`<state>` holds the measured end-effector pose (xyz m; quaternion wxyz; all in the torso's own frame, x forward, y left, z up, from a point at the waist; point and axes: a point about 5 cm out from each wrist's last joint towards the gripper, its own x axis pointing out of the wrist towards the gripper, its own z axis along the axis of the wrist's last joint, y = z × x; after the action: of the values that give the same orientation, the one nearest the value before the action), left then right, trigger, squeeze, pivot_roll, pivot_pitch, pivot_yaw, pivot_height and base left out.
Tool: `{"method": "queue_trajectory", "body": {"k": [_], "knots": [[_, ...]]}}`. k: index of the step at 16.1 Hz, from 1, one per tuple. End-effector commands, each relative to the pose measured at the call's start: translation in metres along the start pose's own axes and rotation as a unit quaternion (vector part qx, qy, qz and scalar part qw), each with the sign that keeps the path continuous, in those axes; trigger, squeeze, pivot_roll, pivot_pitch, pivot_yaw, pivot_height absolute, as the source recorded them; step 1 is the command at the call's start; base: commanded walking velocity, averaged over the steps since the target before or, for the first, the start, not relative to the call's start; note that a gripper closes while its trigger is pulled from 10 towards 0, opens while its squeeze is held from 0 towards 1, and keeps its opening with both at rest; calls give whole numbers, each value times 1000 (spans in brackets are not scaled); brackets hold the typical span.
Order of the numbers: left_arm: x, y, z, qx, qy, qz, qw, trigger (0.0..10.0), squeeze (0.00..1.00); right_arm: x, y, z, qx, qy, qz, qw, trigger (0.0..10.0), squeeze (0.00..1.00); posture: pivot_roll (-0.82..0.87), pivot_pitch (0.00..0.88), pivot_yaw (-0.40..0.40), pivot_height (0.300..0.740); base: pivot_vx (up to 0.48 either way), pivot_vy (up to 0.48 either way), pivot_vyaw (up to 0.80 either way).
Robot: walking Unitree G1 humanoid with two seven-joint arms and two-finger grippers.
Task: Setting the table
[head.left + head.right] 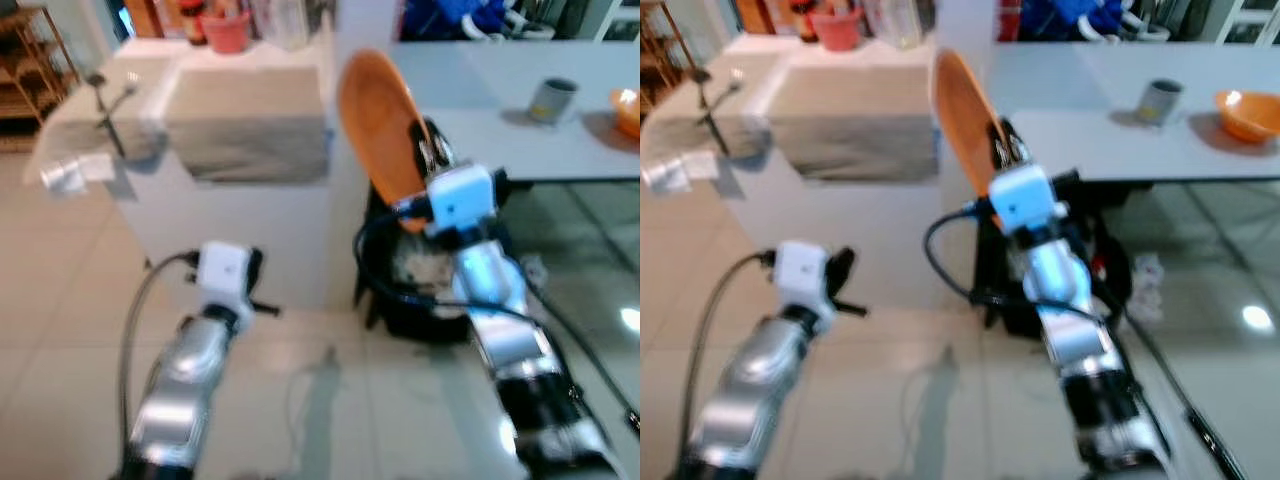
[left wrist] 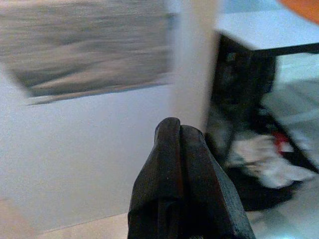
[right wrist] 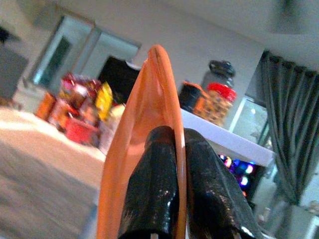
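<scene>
My right gripper [image 1: 432,150] is shut on the rim of an orange plate [image 1: 378,130], held up on edge and tilted in front of the grey table [image 1: 470,140]. In the right wrist view the plate [image 3: 149,124] runs between the two black fingers [image 3: 149,189]. On the table stand a grey cup [image 1: 552,100] and an orange bowl [image 1: 1250,113] at the far right. My left gripper [image 2: 174,164] hangs low before the white counter [image 1: 240,220], its fingers pressed together with nothing between them.
A grey cloth [image 1: 250,130] drapes over the counter top, with a red pot [image 1: 225,30] behind it. A black bin [image 1: 420,290] with crumpled paper stands under the table's near corner. Pale tiled floor [image 1: 330,400] spreads in front.
</scene>
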<state>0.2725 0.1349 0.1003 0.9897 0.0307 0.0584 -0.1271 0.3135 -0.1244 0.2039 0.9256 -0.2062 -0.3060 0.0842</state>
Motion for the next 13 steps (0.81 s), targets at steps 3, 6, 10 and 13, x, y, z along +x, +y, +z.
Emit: {"method": "queue_trajectory", "body": {"k": [3, 6, 10, 13], "knots": [[0, 10, 0, 11, 2, 20, 1000, 10000, 0, 7, 1, 10, 4, -28, -4, 1000, 0, 0, -8, 0, 21, 740, 82, -412, 0], [0, 13, -4, 9, 11, 32, 999, 10000, 0, 7, 2, 9, 5, -26, -2, 1000, 0, 0, -11, 0, 23, 740, 266, -396, 0], [4, 13, -6, 15, 12, 35, 999, 10000, 0, 4, 2, 7, 3, -24, 0, 1000, 0, 0, -19, 0, 25, 740, 273, -391, 0], [8, 12, -5, 19, 10, 39, 999, 10000, 0, 4, 1, 7, 0, -23, -2, 1000, 0, 0, -27, 0, 29, 740, 277, -387, 0]]}}
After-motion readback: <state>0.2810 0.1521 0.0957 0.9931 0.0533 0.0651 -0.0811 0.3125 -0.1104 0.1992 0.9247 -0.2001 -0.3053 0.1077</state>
